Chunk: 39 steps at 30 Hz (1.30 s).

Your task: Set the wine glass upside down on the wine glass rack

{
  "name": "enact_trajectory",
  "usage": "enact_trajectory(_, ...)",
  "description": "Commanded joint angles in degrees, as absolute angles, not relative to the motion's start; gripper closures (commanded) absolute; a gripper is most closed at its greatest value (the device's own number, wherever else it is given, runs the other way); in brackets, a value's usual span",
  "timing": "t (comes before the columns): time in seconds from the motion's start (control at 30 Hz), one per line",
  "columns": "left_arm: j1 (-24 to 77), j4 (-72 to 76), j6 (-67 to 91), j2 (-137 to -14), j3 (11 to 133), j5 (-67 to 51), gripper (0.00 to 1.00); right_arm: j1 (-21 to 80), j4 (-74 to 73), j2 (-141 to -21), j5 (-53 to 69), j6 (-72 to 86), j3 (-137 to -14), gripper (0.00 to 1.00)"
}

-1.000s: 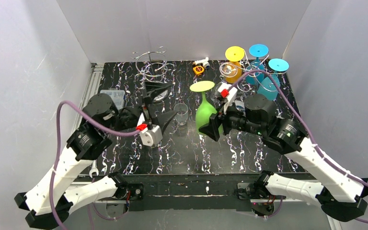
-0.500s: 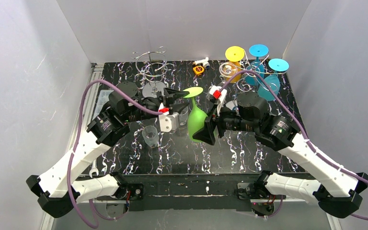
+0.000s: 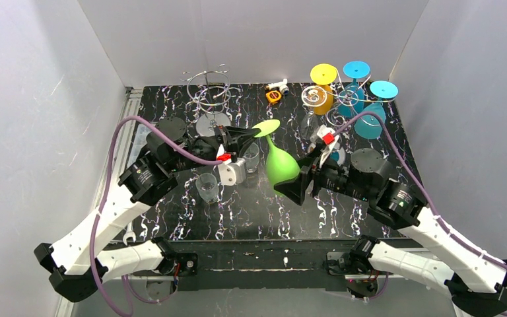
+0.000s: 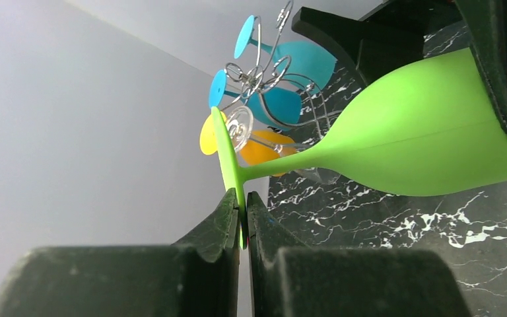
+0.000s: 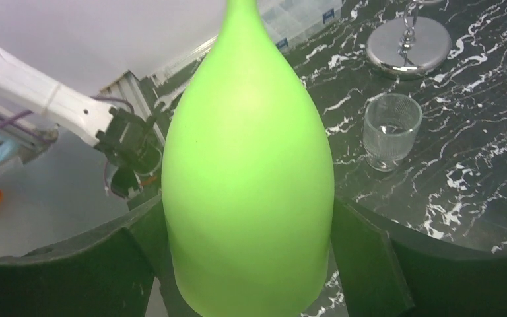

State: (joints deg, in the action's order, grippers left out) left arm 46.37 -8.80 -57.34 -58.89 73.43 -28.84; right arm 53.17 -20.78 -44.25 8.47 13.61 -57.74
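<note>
Wine glass (image 3: 278, 165), green, is held bowl-down and foot-up over the middle of the worktop (image 3: 251, 218), with its stem leaning toward 11 o'clock. The right fingers (image 3: 295, 187) are clamped on either side of the bowl, as the right wrist view shows. The left fingers (image 4: 236, 221) are pressed together on the rim of the round foot.

A second earlier the right arm alone carried the glass, its stem nearly vertical, while the left fingers stood apart at 9 o'clock of it. The left arm has since swung in and taken the foot, and the glass has tipped. Both arms now hold it at once, which reads as the left hand steadying the foot while the right adjusts its grip on the bowl.

An empty wire rack (image 3: 206, 123) stands at 11 o'clock. A second rack (image 3: 346, 99) at 1 o'clock already carries yellow and blue glasses. A clear tumbler (image 3: 206, 187) stands at 9 o'clock of the glass, and a second tumbler (image 3: 251, 157) stands just beside its bowl.

The left fingers probably must let go before the right arm can carry the stem to a rack slot. The thin pinch on the foot may slip under the bowl's weight.
</note>
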Motion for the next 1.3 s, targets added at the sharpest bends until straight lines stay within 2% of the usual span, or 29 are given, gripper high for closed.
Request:
enact_trajectory(0.0,46.9,-8.0,-58.9,-55.8,72.7,-28.4,1.0,52.6,-12.6,-43.7,4.6,18.4,-55.6,0.09)
enact_trajectory(0.07,47.2,-8.1,-59.1,-55.6,72.3,-28.4,1.0,52.6,-11.1,-44.1,5.6,19.0,-55.1,0.15)
enact_trajectory(0.1,47.4,-8.2,-59.3,-55.4,72.2,-28.6,0.95,52.6,-11.0,-44.1,5.7,19.2,-55.0,0.18)
enact_trajectory(0.13,47.5,-8.4,-59.3,-55.1,71.9,-28.9,0.73,52.6,-11.2,-43.9,5.1,19.3,-55.0,0.23)
enact_trajectory(0.2,47.7,-8.6,-59.5,-54.5,71.4,-29.0,0.55,52.6,-12.1,-41.5,0.8,19.5,-53.9,0.29)
enact_trajectory(0.23,47.7,-8.7,-59.1,-54.2,71.2,-28.8,0.35,52.6,-12.7,-40.3,-2.8,19.5,-52.8,0.31)
enact_trajectory(0.27,47.9,-9.1,-58.9,-53.9,71.0,-28.3,0.19,52.6,-13.3,-37.5,-6.8,19.5,-51.5,0.32)
enact_trajectory(0.37,47.9,-11.7,-58.9,-53.0,71.0,-26.8,0.08,52.6,-17.0,-29.5,-18.5,19.7,-46.6,0.35)
enact_trajectory(0.5,48.0,-12.2,-60.0,-50.5,68.9,-25.8,0.06,52.6,-22.3,-17.6,-30.4,19.0,-42.0,0.37)
enact_trajectory(0.6,47.9,-12.8,-60.3,-49.2,68.0,-25.2,0.05,52.7,-25.2,-13.2,-35.5,18.1,-40.6,0.36)
enact_trajectory(0.87,47.9,-13.3,-60.8,-48.2,66.7,-24.7,0.05,52.8,-26.3,-19.3,-42.7,17.3,-41.1,0.37)
enact_trajectory(1.27,47.9,-14.4,-62.1,-47.1,65.8,-24.0,0.05,52.8,-18.1,-23.7,-49.8,13.6,-40.2,0.33)
